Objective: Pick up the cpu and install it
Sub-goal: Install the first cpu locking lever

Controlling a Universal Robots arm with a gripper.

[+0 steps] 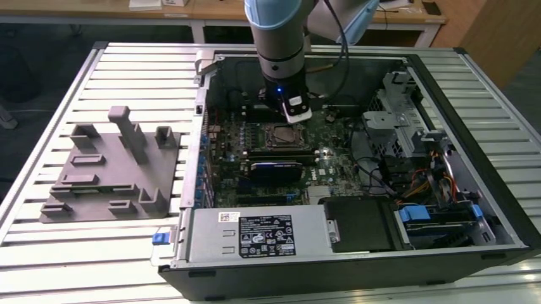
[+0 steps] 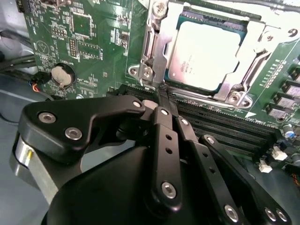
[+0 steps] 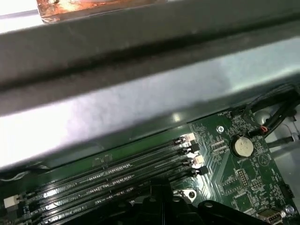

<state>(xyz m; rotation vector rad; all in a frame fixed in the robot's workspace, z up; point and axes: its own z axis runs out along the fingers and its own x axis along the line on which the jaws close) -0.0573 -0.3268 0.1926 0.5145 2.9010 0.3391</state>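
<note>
I see the small flat square cpu with its pale silvery metal top (image 2: 206,54) lying level inside the socket's metal frame on the green board; it seems fully seated, I think.

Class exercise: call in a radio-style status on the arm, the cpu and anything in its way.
Gripper jaws shut, empty, over the memory slots. Cpu seated in its socket, metal frame around it. Nothing between gripper and cpu.
</note>
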